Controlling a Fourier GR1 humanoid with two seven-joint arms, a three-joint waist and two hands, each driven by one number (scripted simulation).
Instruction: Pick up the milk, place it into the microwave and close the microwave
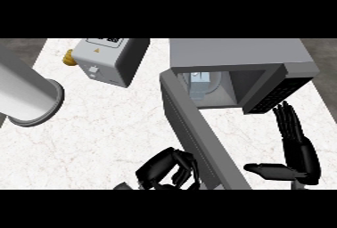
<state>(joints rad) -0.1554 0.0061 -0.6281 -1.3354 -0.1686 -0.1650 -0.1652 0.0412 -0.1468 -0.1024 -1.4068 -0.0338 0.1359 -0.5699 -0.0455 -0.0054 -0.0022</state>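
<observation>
At the far left a smooth light-grey cylinder with a flared rim comes in slantwise from the picture's edge, its round end lying over the white marble-patterned counter, whose surface is veined with faint pink and grey lines. Just beyond it, near the counter's back edge, stands a white box-shaped appliance with a black label on top and a separate yellow lumpy object at its left; its faces are flat and matt, its corners slightly rounded. Low in the middle, the robot's left hand, glossy black and jointed, shows with its fingers curled inward toward the palm; they close round nothing that can be seen, and they lie just beside the lower end of the open grey microwave door, a long flat slab that runs diagonally from the oven's left corner toward the lower edge. Behind it sits the grey box-shaped microwave, with a plain matt top and a dark ribbed control panel at its right. Inside its pale cavity stands the small milk carton, a light bluish-white block set toward the left. At the right, the robot's right hand is held upright with fingers straight and thumb sticking out leftward, empty, just below the control panel.
</observation>
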